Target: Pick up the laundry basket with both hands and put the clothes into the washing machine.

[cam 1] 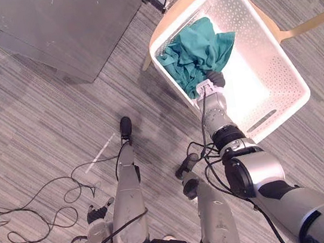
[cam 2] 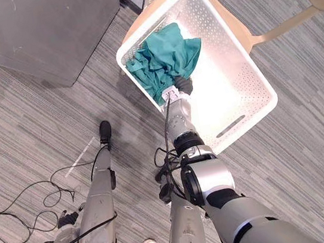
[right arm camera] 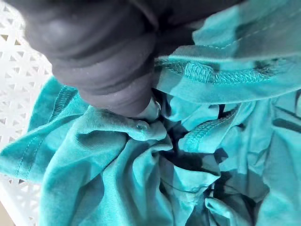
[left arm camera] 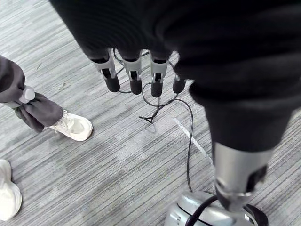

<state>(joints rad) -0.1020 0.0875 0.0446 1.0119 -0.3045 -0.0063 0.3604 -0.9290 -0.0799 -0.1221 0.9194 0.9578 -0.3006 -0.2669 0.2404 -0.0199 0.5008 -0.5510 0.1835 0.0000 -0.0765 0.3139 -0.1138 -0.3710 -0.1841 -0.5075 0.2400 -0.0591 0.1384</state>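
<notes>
In the left eye view, the white laundry basket point(cam 1: 265, 83) sits on a wooden chair point(cam 1: 311, 23) near a big grey box point(cam 1: 64, 26). A green-blue cloth point(cam 1: 200, 52) is bunched in the basket's corner nearest that box. The right robot hand point(cam 1: 216, 80) reaches into the cloth. The left robot hand point(cam 1: 125, 126) hangs low over the floor point(cam 1: 28, 116).

The left wrist view shows its fingers point(left arm camera: 135, 77) straight and apart, holding nothing, to the right of a person's white shoe point(left arm camera: 71, 127).

In the right wrist view, the right robot hand is buried in the cloth. I cannot tell if it grips.
</notes>
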